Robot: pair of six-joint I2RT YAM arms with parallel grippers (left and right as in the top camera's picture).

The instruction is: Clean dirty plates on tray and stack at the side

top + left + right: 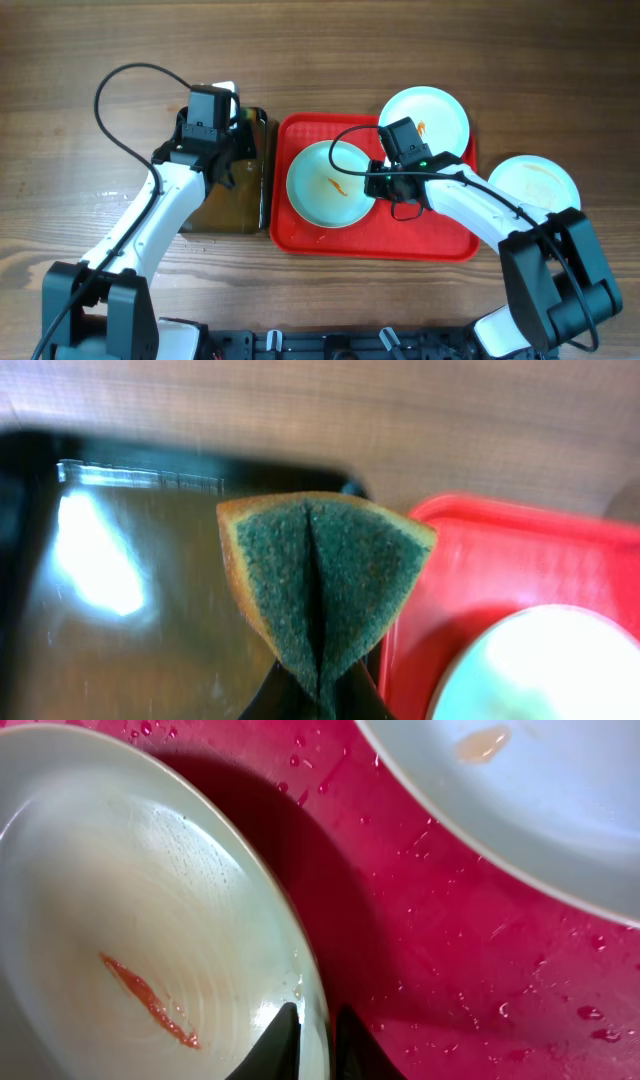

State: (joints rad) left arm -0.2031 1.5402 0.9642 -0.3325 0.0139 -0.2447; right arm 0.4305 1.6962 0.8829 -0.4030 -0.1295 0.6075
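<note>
A red tray [440,235] holds a plate [325,185] with an orange streak at its left and a second plate [440,108] at its back right corner. A third plate [535,185] lies on the table right of the tray. My right gripper [378,183] is part open at the right rim of the left plate [120,920], one finger inside the rim and one outside [312,1030]. My left gripper [228,150] is shut on a folded green and yellow sponge [325,575] and holds it over the black basin [235,215].
The black basin [120,610] of brownish water stands against the tray's left side [500,560]. Water drops lie on the tray floor [450,940]. Wooden table surrounds both.
</note>
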